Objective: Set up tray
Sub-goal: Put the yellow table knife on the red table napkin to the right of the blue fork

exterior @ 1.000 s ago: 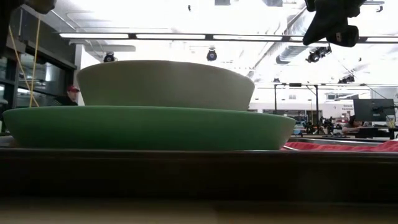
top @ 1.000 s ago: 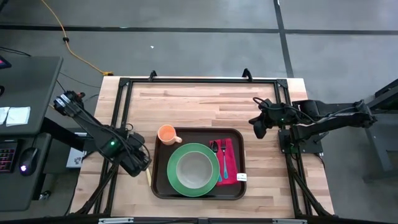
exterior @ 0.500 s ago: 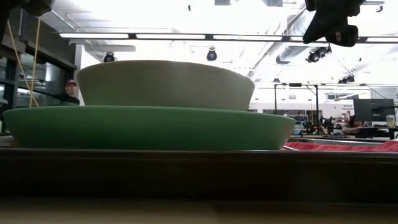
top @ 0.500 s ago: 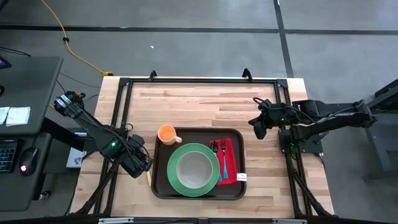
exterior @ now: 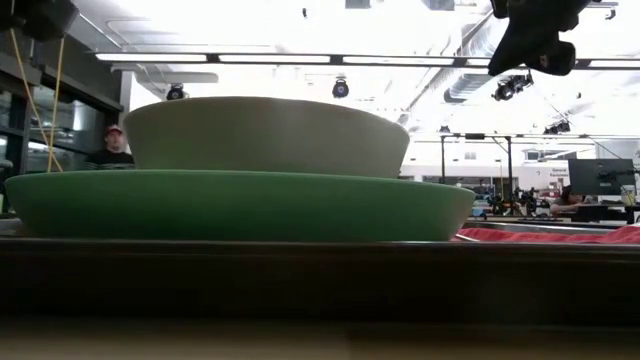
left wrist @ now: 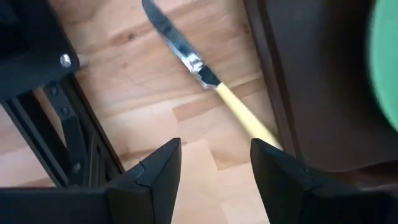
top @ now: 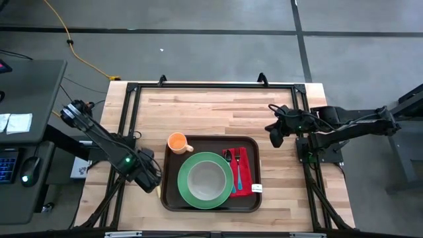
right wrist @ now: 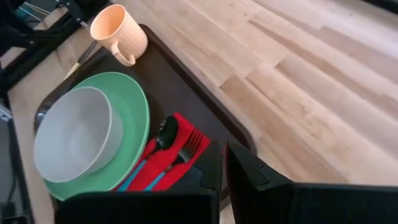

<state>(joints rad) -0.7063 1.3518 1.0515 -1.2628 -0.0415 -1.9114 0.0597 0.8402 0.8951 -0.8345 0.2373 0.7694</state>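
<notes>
Left claw [left wrist: 214,165] nearer one knife [left wrist: 205,78]

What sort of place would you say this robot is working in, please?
Probably a robotics lab or open workshop hall: bare grey concrete floor around the pale wooden table, a ceiling of strip lights and exposed ducts, and a side desk with a computer mouse.

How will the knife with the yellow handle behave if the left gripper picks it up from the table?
The knife looks thin and stiff, so probably light. It lies flat on the wood beside the tray, so probably hard to get fingers under. Its shiny blade may slip.
</notes>
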